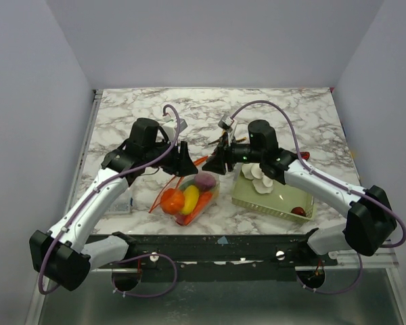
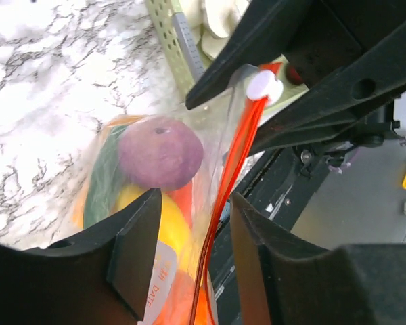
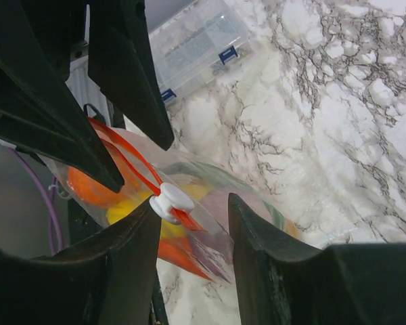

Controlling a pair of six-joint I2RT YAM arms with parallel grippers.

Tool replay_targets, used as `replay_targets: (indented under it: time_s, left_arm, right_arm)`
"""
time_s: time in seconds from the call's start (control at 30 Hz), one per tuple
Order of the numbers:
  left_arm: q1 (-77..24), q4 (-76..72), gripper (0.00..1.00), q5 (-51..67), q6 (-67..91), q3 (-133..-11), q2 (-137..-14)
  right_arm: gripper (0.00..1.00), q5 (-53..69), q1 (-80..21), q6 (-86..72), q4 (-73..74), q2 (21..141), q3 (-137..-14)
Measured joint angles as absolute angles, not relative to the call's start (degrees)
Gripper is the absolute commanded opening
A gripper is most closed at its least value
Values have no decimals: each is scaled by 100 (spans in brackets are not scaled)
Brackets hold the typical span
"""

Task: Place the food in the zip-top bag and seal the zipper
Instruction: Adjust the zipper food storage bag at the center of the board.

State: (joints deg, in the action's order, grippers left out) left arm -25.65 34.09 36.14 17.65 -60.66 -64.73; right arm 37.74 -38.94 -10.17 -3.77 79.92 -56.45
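Note:
The clear zip-top bag (image 1: pixel 189 193) lies between the arms, holding the food: an orange piece (image 1: pixel 170 201), a yellow one (image 1: pixel 190 198) and a purple one (image 2: pixel 160 152). Its red-orange zipper (image 2: pixel 240 149) runs up to a white slider (image 2: pixel 265 86) at the bag's far end. My left gripper (image 2: pixel 195 203) is open astride the zipper strip, with a gap on both sides. My right gripper (image 3: pixel 193 203) is open around the bag's corner, and the slider (image 3: pixel 170 201) rests against its left finger. Seen from above, the two grippers (image 1: pixel 189 166) (image 1: pixel 213 162) face each other over the bag.
A pale green mesh basket (image 1: pixel 247 196) stands right of the bag with white bulbs (image 1: pixel 260 177) and a red piece (image 1: pixel 298 211) in it. A clear plastic box (image 3: pixel 196 40) sits on the marble at the left. The black front rail (image 1: pixel 216 247) runs just below the bag.

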Motion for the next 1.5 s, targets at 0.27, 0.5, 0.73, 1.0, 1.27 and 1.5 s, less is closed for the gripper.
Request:
replay_targets:
  time_s: [0.27,0.5,0.73,1.0,1.27,1.5]
  left_arm:
    - [-3151,3479,51,2751,1695,-6346,-6497]
    - [-3500,3533,20,2265,1518,-6692,-6794]
    - [-3500,3653,0,2012,1400,-6692,-6847]
    - [-3500,3983,0,2062,1190,-6934,-6882]
    - [-3500,4311,0,2139,672,-7424,-6897]
    - [-3529,4187,0,2165,388,-6943,-6777]
  right_arm:
    - [33,3780,-3889,-1459,-543,7994,-5640]
    - [31,3376,-3889,-1546,-213,7970,-5763]
    - [57,2965,-3889,-1402,217,7634,-5828]
    - [71,2818,-3887,-82,438,7509,-5859]
    - [70,3199,-3889,1481,755,7129,-6047]
    - [61,3472,-3889,1997,993,7260,-6359]
